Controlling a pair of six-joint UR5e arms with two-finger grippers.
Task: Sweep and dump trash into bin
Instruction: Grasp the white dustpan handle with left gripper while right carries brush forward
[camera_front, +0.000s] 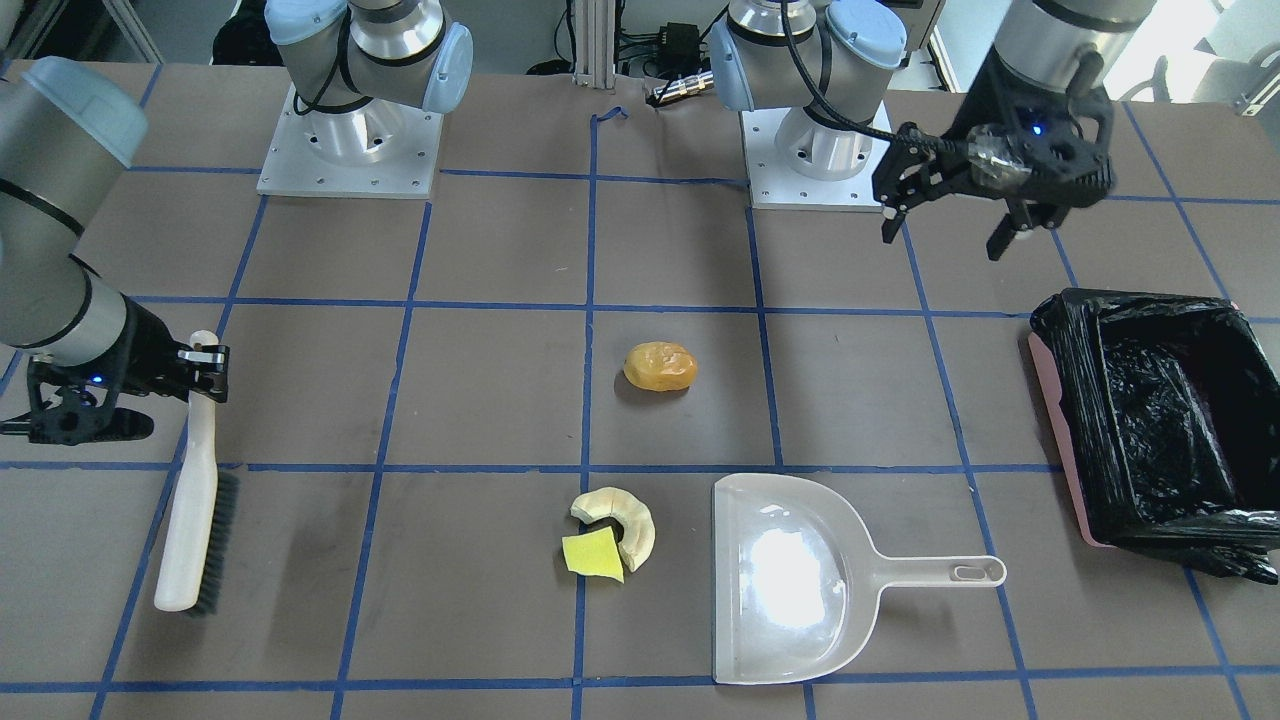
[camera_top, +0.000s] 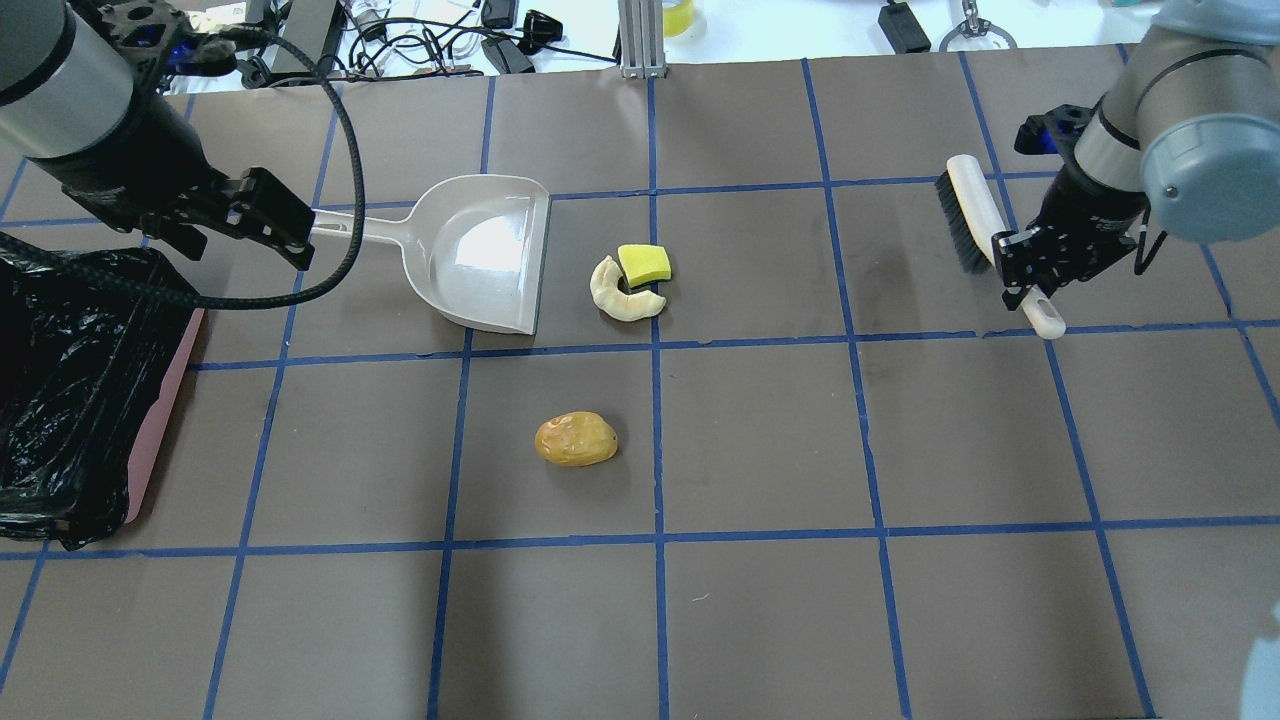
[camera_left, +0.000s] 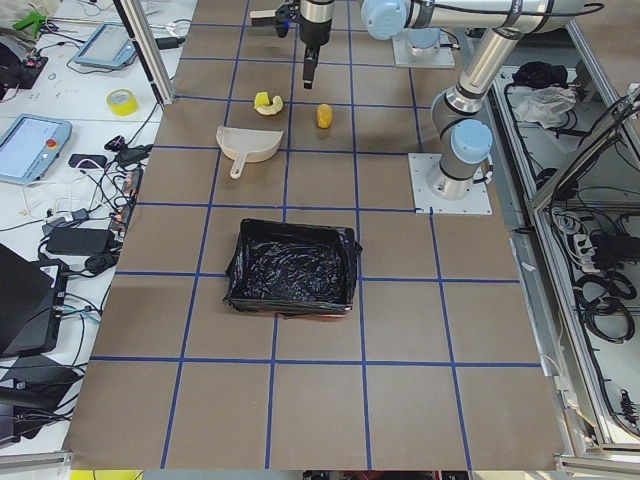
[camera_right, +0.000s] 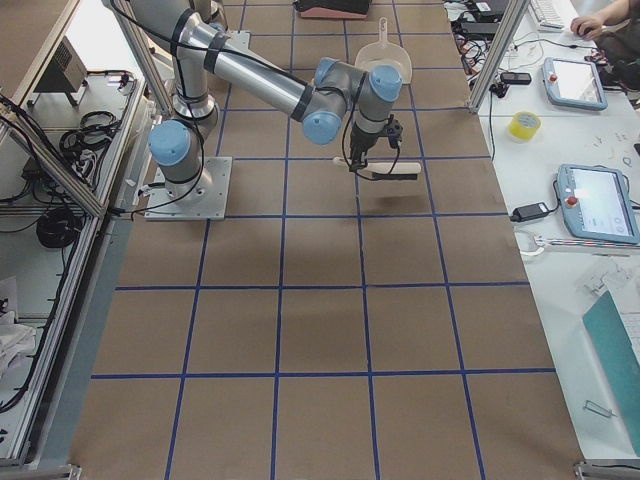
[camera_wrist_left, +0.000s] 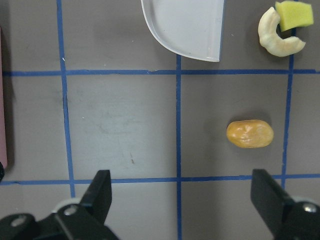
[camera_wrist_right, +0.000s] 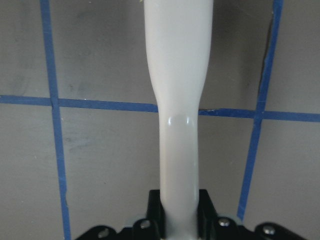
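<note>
Brush handle (camera_wrist_right: 178, 125) fills the clenched right pincer (camera_top: 1025, 270), trash (camera_top: 626, 296) well apart; left pincer (camera_wrist_left: 182, 194) gapes.

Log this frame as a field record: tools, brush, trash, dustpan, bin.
left tool: open, empty, raised
right tool: shut on handle of white-handled dark-bristled brush
trash: orange-yellow oval lump alone; pale cream curved crescent touching flat yellow wedge; all on table
dustpan: pale grey plastic dustpan flat on table, ungrasped, mouth facing crescent and wedge
bin: pink rectangular bin with black bag liner, no trash seen inside
</note>
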